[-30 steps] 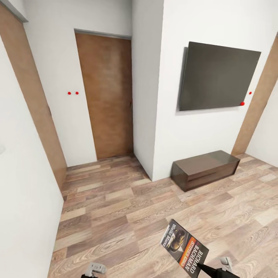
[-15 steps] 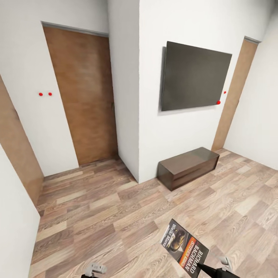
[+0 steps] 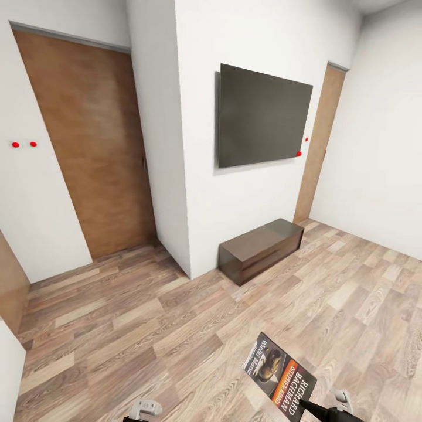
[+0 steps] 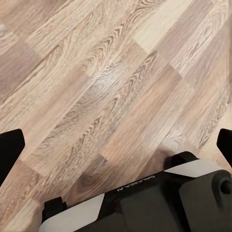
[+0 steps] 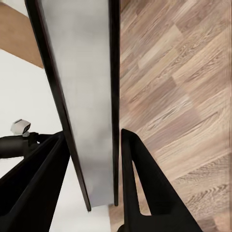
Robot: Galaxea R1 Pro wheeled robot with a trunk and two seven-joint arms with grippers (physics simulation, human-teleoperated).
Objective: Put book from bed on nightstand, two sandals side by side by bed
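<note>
Nearest, low right: right gripper (image 5: 104,193), black fingers (image 5: 140,183) pinching the book (image 3: 280,375) by its lower edge, one finger on each face. Book held above the wood-plank floor (image 3: 146,328), tilted, cover facing up toward the head camera. Cover dark grey with a picture, orange band, white lettering "RICHARD BACHMAN"; smaller white lettering along the far-left edge too small to read. From the right wrist camera, book seen edge-on, thick, pale grey page block between two dark covers, between the two fingers.

Low left: left gripper (image 4: 116,145), dark fingertips spread wide at either edge of the wrist picture, nothing between them, plank floor beneath. Reversed lettering on the robot's body below, illegible.

Farther, centre: long low dark-brown cabinet (image 3: 262,249) on the floor against a white wall. Above it, dark wall-mounted screen (image 3: 264,116). Far left: brown wooden door (image 3: 88,146), shut. Far right: second brown door (image 3: 319,140).
</note>
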